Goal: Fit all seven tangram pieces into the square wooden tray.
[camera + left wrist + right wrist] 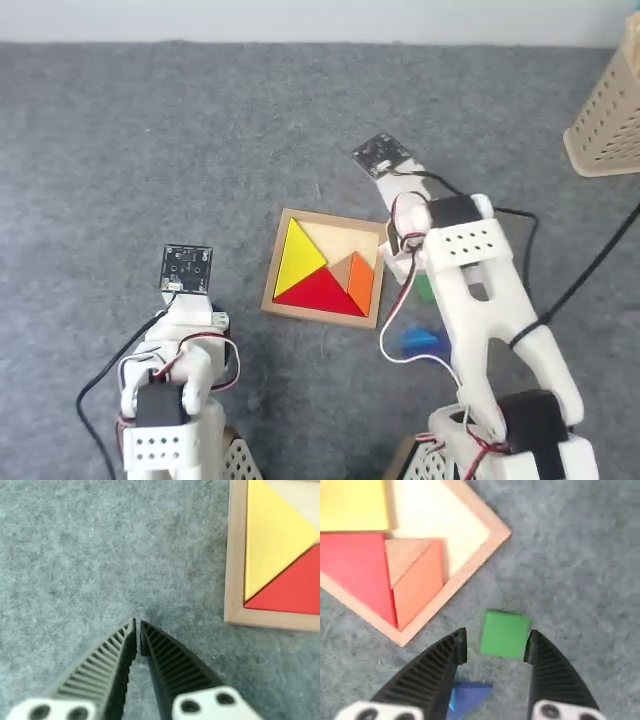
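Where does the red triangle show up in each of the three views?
High view: red triangle lies along the tray's edge nearest the arms, between yellow and orange pieces.
Left wrist view: red triangle sits in a tray corner, against the yellow triangle.
Right wrist view: red triangle lies beside the orange parallelogram.
Shared landmark: the yellow triangle, touching the red one.

Count taken at the table. Square wooden tray (272, 265): one. Coloured tangram pieces in sight: five. Three lie in the tray: one yellow triangle (298, 260), one red triangle (325, 292), one orange parallelogram (362, 282). Two lie on the grey mat (150, 150): one green square (504, 633), one blue piece (467, 694). A pale tan triangle (402, 555) beside the orange one may be a sixth piece or bare tray floor; I cannot tell. Arms: two, the left arm (170, 400) and the right arm (480, 290). Perforated beige basket (610, 100): one.
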